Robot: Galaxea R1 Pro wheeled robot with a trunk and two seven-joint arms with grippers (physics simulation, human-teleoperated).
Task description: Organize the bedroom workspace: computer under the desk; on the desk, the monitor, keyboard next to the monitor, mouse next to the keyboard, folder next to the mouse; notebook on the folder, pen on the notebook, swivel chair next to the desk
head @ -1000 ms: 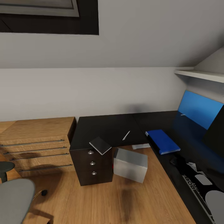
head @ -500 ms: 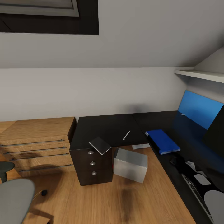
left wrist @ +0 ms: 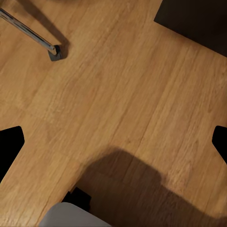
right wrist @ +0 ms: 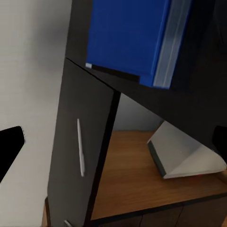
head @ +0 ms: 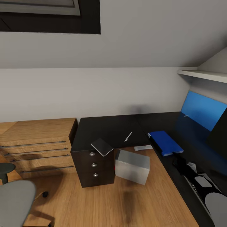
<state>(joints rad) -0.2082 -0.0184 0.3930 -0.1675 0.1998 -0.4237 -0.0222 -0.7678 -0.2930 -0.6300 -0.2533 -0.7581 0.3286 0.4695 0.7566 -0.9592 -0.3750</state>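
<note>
Head view: looking down over the glossy black desk, wrapping the far wall and the right side. Finding the notebook sitting tilted on the near left corner, above the drawer unit, one corner overhanging. Seeing the pen lying on the desk just right of the notebook, apart from it. Spotting the folder lying flat on the right wing, near the inner corner. Noting the computer standing on the wood floor just right of the drawer unit, partly under the desk edge. Catching the monitor as a black slab cut off at the right, in front of the blue panel. Making out a thin strip of keys, probably the keyboard, near right, mostly hidden by pale rounded shapes. Finding the swivel chair at the near left, well apart from the desk, in front of the light-wood chest.

Left wrist view: hanging over bare floor with the left gripper spread wide, holding nothing; seeing a chrome chair leg.

Right wrist view: hovering with the right gripper also spread wide and empty, facing folder, pen, desk and computer.
</note>
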